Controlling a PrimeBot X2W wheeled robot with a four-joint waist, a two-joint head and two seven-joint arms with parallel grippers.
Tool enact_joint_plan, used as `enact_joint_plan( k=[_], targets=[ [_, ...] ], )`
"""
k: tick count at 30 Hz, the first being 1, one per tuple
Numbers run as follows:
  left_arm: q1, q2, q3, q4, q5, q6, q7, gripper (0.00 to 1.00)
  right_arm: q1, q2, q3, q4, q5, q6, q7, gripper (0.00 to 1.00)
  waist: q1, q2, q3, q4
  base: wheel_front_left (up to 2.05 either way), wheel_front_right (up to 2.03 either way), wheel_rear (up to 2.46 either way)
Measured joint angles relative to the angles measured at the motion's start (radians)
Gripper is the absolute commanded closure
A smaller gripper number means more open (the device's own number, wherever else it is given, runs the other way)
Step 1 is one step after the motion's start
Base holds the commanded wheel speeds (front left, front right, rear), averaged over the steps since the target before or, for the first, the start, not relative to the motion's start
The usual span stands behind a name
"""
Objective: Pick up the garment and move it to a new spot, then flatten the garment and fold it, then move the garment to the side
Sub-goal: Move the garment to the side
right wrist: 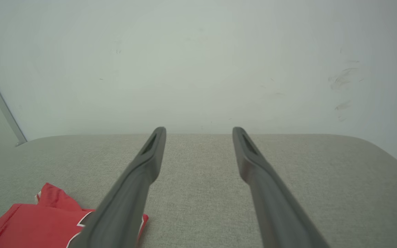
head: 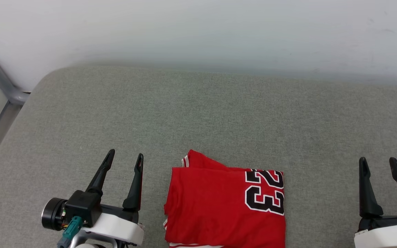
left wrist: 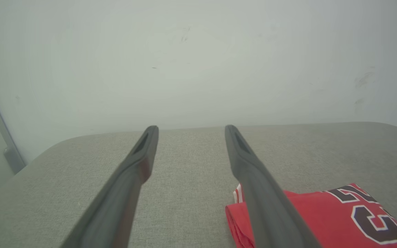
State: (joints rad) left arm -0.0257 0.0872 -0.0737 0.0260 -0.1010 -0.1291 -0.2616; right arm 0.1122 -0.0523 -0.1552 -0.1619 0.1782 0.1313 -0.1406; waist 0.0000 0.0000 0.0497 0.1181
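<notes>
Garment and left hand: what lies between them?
Nothing but a bare strip of the grey fabric surface separates the left hand from the folded garment; the head view shows it.

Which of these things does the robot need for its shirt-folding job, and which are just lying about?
For the job: red number-23 jersey, folded; left gripper, open; right gripper, open.
Just there: grey fabric surface under the jersey; white wall; grey metal tube at the left edge.
</notes>
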Motion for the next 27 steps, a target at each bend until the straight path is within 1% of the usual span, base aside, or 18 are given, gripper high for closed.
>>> enact_joint_plan(
  k=[3, 6, 9, 11, 15, 17, 19, 21, 23, 25, 27],
  targets=[
    [-0.001, 0.000, 0.000, 0.002, 0.000, 0.000, 0.000, 0.00, 0.000, 0.000, -0.001, 0.000, 0.002, 0.000, 0.004, 0.00, 0.0000, 0.0000, 0.001, 0.004, 0.00, 0.00, 0.00],
    [-0.003, 0.000, 0.002, 0.002, 0.000, 0.000, 0.000, 0.00, 0.000, 0.000, 0.024, -0.009, 0.023, 0.000, 0.057, 0.00, 0.0000, 0.0000, 0.001, 0.007, 0.00, 0.00, 0.00],
    [-0.003, 0.001, 0.003, 0.003, 0.000, 0.000, 0.000, 0.00, 0.013, -0.002, 0.089, -0.016, -0.004, 0.000, 0.224, 0.00, 0.0000, 0.0000, 0.002, 0.011, 0.00, 0.00, 0.00],
    [-0.003, 0.000, 0.004, 0.003, 0.000, 0.000, 0.000, 0.00, 0.015, -0.001, 0.120, -0.033, 0.018, 0.000, 0.346, 0.00, 0.0000, 0.0000, 0.004, 0.013, 0.00, 0.00, 0.00],
    [-0.003, 0.000, 0.010, 0.005, 0.002, 0.000, 0.000, 0.00, 0.008, -0.045, 0.202, -0.062, 0.052, 0.000, 0.622, 0.00, 0.0000, 0.0000, 0.010, 0.011, 0.00, 0.00, 0.00],
    [-0.005, 0.000, 0.005, 0.010, 0.003, 0.000, 0.000, 0.00, -0.007, -0.057, 0.213, -0.065, 0.089, 0.000, 0.756, 0.00, 0.0000, 0.0000, 0.015, 0.011, 0.00, 0.00, 0.00],
    [-0.018, -0.001, -0.003, 0.012, 0.003, 0.000, 0.000, 0.00, -0.034, -0.071, 0.221, -0.067, 0.100, 0.000, 0.880, 0.00, 0.0000, 0.0000, 0.022, 0.016, 0.00, 0.00, 0.00],
    [-0.030, -0.001, -0.009, 0.009, 0.003, 0.000, 0.000, 0.00, -0.065, -0.078, 0.230, -0.067, 0.110, 0.000, 0.970, 0.00, 0.0000, 0.0000, 0.030, 0.024, 0.00, 0.00, 0.00],
    [-0.032, -0.002, -0.014, 0.009, 0.003, 0.000, 0.000, 0.00, -0.091, -0.069, 0.216, -0.057, 0.121, 0.000, 1.037, 0.00, 0.0001, 0.0000, 0.040, 0.034, 0.00, 0.00, 0.00],
    [-0.038, -0.002, -0.017, 0.009, 0.003, 0.000, 0.000, 0.00, -0.110, -0.063, 0.204, -0.035, 0.116, 0.000, 1.086, 0.00, 0.0000, 0.0000, 0.052, 0.045, 0.00, 0.00, 0.00],
    [-0.044, -0.004, -0.016, 0.008, 0.002, 0.000, 0.000, 0.00, -0.130, -0.049, 0.195, -0.010, 0.103, 0.000, 1.112, 0.00, 0.0000, 0.0000, 0.065, 0.058, 0.00, 0.00, 0.00]
  ],
)
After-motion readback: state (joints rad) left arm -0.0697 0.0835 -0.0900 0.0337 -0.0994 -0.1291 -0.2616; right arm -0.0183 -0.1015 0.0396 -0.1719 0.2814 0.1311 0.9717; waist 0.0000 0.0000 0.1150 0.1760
